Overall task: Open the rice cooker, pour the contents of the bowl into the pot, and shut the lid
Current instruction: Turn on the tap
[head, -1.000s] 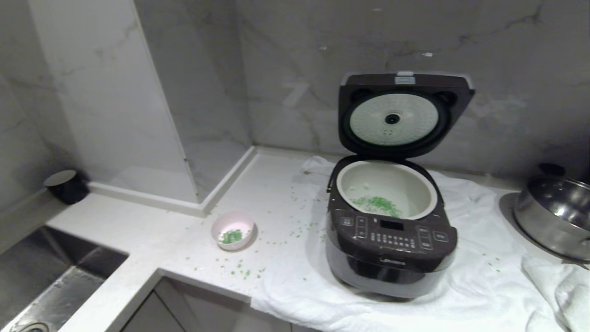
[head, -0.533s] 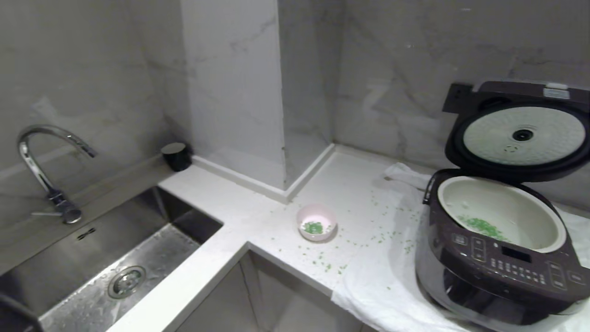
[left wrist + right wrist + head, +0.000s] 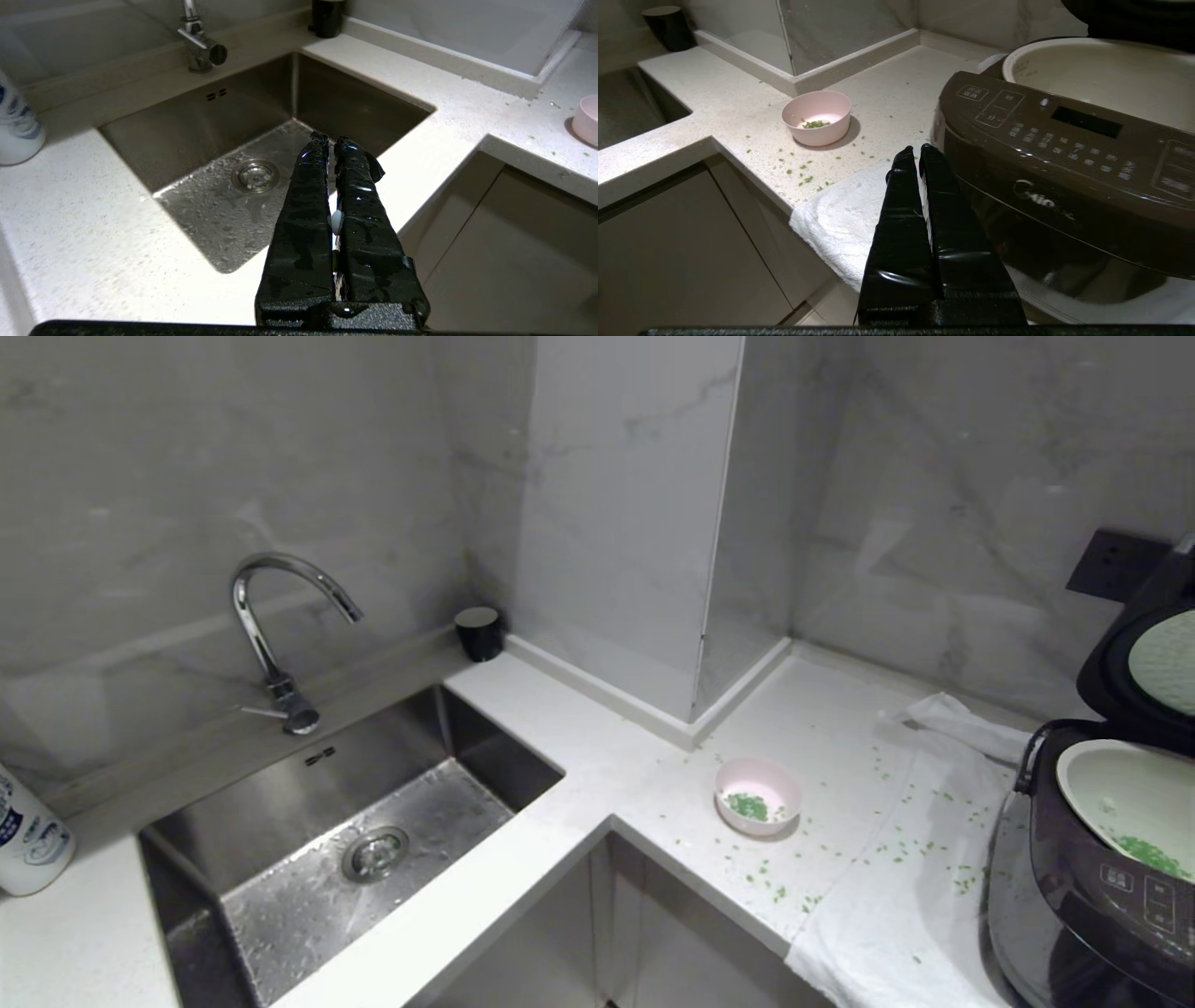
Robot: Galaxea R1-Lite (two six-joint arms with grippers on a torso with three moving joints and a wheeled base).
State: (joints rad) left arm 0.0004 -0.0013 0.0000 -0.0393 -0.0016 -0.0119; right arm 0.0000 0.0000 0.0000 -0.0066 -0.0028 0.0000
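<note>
Two pincers: the left pincer [image 3: 328,140] hangs over the front edge of the sink [image 3: 280,821], fingers pressed together, holding nothing; the right pincer [image 3: 915,151] hangs just beside the rice cooker's front, fingers pressed together, empty.
Rice cooker [image 3: 1092,887]: stands on a white towel [image 3: 896,915] on the table [image 3: 579,747], well to the right of the sink.
Lid [image 3: 1134,663]: swung up behind the cooker, pale inner plate facing forward.
Pot [image 3: 1120,793]: seated in the cooker, some green contents [image 3: 1153,854] on its floor.
Bowl [image 3: 757,796]: upright on the table between sink and cooker, apart from both, a few green bits inside.
Scattered green bits [image 3: 887,849]: strewn on table and towel between bowl and cooker.
Faucet [image 3: 271,635]: behind the sink.
Black cup [image 3: 478,633]: at the sink's far right corner.
White bottle [image 3: 28,840]: left of the sink.
</note>
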